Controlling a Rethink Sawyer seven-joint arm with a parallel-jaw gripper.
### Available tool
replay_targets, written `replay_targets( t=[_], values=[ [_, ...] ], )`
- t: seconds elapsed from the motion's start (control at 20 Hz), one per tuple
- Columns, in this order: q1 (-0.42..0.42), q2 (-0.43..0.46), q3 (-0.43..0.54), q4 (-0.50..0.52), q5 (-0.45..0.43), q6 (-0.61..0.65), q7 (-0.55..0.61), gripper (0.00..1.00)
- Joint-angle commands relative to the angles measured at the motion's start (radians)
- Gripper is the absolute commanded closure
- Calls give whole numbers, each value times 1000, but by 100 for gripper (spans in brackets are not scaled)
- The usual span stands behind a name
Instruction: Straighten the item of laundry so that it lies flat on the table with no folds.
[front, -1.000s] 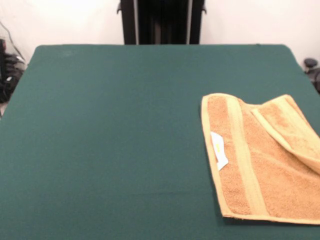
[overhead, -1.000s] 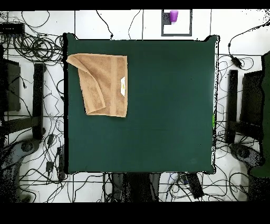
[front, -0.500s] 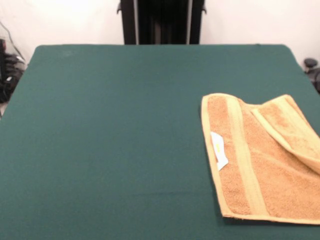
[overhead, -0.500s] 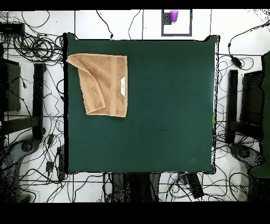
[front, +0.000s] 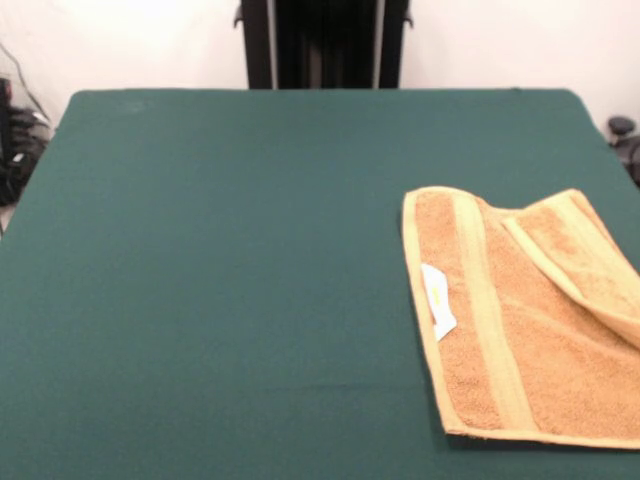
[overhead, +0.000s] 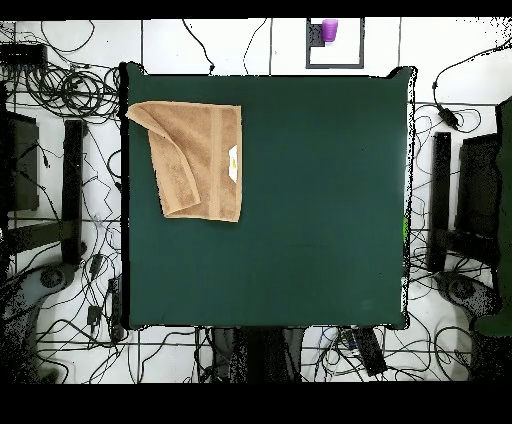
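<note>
The towel (front: 520, 320) lies near one corner of the green surface (front: 230, 260), one side folded back over itself and the white label (front: 437, 300) up, so unfolding remains; the claw is out of sight, its state unknowable.

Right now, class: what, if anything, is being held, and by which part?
Nothing is held: no gripper shows, and the towel lies free on the table.

— Condition of the towel (front: 520, 320)?
— Orange-tan terry, paler bands and hems, white label (front: 437, 300) facing up. One corner is folded over onto it.
— Position?
— On the green table (front: 230, 260), beside one edge, near a corner.
</note>
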Motion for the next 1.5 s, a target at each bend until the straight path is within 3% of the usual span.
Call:
replay_targets(
  t=[0.05,0.5,0.9,1.25,1.35,1.5],
  values=[
    [-55,54,26,31,5,71,-295,0],
    [-154,104,89,7,-39,108,-366,0],
    [-223,194,192,-115,-100,115,-450,0],
    [-252,251,246,-154,-124,89,-493,0],
    [-251,239,228,-106,-124,93,-478,0],
    [-229,162,143,60,-85,44,-419,0]
  ],
)
